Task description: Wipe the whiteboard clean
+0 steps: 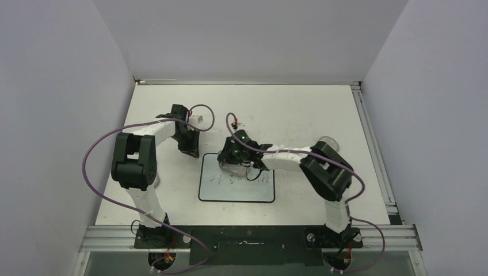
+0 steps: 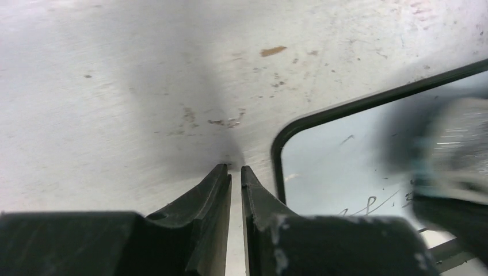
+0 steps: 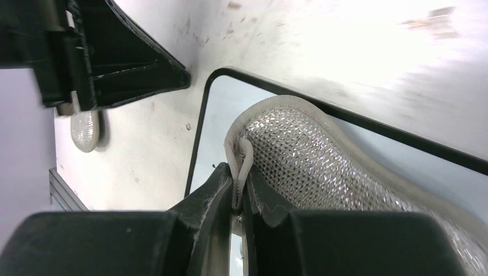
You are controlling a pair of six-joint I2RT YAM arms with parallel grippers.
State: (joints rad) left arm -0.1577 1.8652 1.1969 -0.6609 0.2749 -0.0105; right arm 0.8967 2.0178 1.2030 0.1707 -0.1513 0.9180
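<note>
Mounting rail [image 1: 247, 237]: overhead view; grey metal strip along the near edge, both arms bolted to it, purple cables [image 1: 91, 155] looping off them.
Bench [image 1: 299, 115]: flat white top, plain pale walls at the left, right and far edges.
Whiteboard [image 1: 236, 194]: glossy white rectangle with a thin black rim and rounded corners. It lies flat mid-bench, closer to the near edge than the far one, with faint dark scribbles across its middle.
Right gripper [image 1: 233, 160]: black, reaching in from the right edge over the board's far half.
Left gripper [image 1: 191, 150]: black, pointing down just outside the board's far-left corner.
Left gripper, left wrist view [image 2: 236, 168]: ribbed black wedge fingers [image 2: 213, 195] closed to a hairline slit with nothing between them, tips down at the bare bench beside the rim.
Bench surface [image 2: 115, 86]: matte white, scuffed, flecked with brown.
Board corner [image 2: 328, 155]: smooth curved black rim, shiny face, thin pen strokes; the right gripper is only a blur over it.
Right gripper, right wrist view [image 3: 237, 178]: fingers [image 3: 207, 195] pinched tight on the pad's folded hem.
Mesh pad [image 3: 299, 161]: glittery silver weave with a pale stitched border, rounded and domed, resting on the board near its far-left corner.
Board face [image 3: 221, 118]: reflective, bluish.
Left gripper tip [image 3: 167, 75]: matte black wedge just off the corner, apart from the rim.
Lump [image 3: 84, 129]: small, silvery, peanut-shaped, on the bench, partly hidden behind the left gripper.
</note>
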